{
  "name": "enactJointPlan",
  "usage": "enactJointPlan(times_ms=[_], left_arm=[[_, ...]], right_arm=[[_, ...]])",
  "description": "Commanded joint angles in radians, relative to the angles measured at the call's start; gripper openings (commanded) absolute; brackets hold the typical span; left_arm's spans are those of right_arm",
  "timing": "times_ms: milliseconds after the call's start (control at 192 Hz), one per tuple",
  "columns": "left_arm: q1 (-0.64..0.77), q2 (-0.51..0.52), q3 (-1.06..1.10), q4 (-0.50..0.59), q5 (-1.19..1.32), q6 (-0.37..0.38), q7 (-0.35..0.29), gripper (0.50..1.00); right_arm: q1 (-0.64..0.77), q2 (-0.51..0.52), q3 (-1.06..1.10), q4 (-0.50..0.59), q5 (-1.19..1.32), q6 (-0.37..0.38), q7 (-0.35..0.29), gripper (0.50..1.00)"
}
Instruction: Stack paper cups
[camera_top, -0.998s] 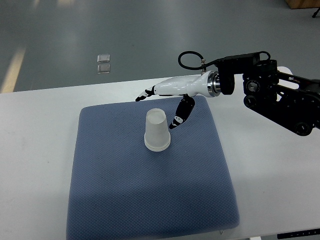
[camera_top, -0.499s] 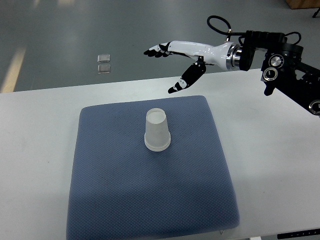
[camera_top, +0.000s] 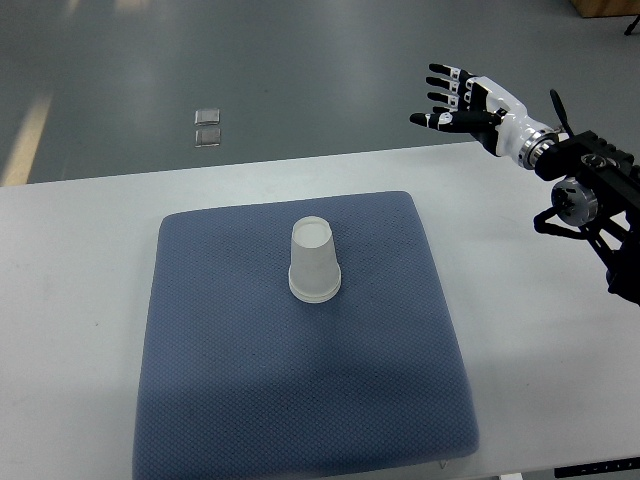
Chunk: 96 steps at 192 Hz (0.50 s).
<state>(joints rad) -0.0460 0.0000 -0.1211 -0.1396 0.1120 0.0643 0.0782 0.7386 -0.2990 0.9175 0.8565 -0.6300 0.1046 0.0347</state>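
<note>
Top view is the only angle given, and it is read from left to right. No left arm is seen anywhere along the left edge. On the grey floor beyond the table, two small pale squares (camera_top: 208, 128) are seen lying one just behind the other; what they are cannot be told. A white table (camera_top: 70, 300) is spread across the frame, and on it a blue padded mat (camera_top: 250, 400) is laid, probably so that cups are given a soft, non-slip footing and are kept within the reach of the arms. Slightly above the mat's middle, a paper cup (camera_top: 315, 260) is stood upside down, its wide rim on the mat and its narrower base upward; whether it is a single cup or a nested stack cannot be settled from this angle, and no second loose cup is seen on the mat or table. Standing mouth-down, it is well placed for another cup to be dropped over it. Further right, well apart from the cup and above the table's far edge, the right hand (camera_top: 468, 100) is held in the air on its black arm, its fingers (camera_top: 440, 82) spread apart and nothing grasped. Being empty and clear of the mat, it is judged to be drawing away from the work, with the cup left unobstructed.
</note>
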Motion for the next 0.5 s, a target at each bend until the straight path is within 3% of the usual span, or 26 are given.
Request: enactJointPlan(times_ms=[0,302,494], left_arm=[[0.000,0.000,0.000,0.000,0.000,0.000,0.000,1.000],[0.000,0.000,0.000,0.000,0.000,0.000,0.000,1.000],[0.000,0.000,0.000,0.000,0.000,0.000,0.000,1.000]], right_arm=[[-0.039,0.027,0.004,-0.043,0.075,-0.028,-0.006,0.913],[-0.087,0.087,0.060,-0.085,0.150,-0.094,0.008,0.921],[-0.094,0.101,0.061,-0.079,0.147,-0.089,0.008,0.924]])
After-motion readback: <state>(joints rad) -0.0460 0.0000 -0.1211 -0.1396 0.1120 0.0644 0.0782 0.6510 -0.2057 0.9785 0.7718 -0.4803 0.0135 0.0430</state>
